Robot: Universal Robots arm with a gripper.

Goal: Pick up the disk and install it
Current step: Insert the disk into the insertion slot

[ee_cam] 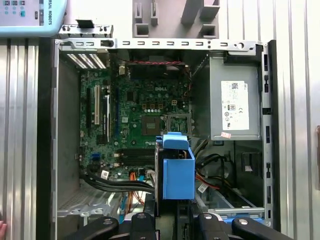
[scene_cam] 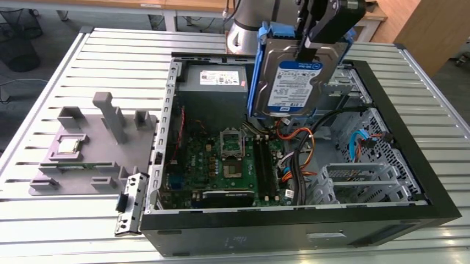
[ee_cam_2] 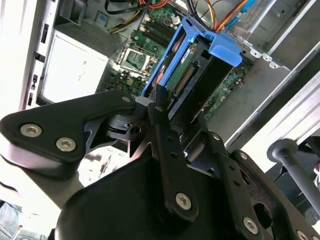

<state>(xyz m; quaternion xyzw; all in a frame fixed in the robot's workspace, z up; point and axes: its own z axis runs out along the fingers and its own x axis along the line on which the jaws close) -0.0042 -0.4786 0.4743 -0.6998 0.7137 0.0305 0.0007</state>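
Because bound for a slot rather than a flat rest, by my reading, carried the disk (scene_cam: 294, 82) on end, hanging straight below the tool (scene_cam: 314, 43) with the label facing out. Held it clear above the open case (scene_cam: 294, 236), over the board (scene_cam: 228, 159) and touching nothing inside; not yet installed. Showed the blue carrier (ee_cam_2: 225, 50) framing it along its sides, presumably there to latch into the cage (scene_cam: 367, 176) lower down and off to one side. Had the tool closed to about the disk's thickness, fingers (ee_cam_2: 159, 107) pinching its two flat faces near the upper end. Had no contact with the grey fixture (scene_cam: 96, 148) on the desk (scene_cam: 125, 49), well apart from the tool beyond the case wall.
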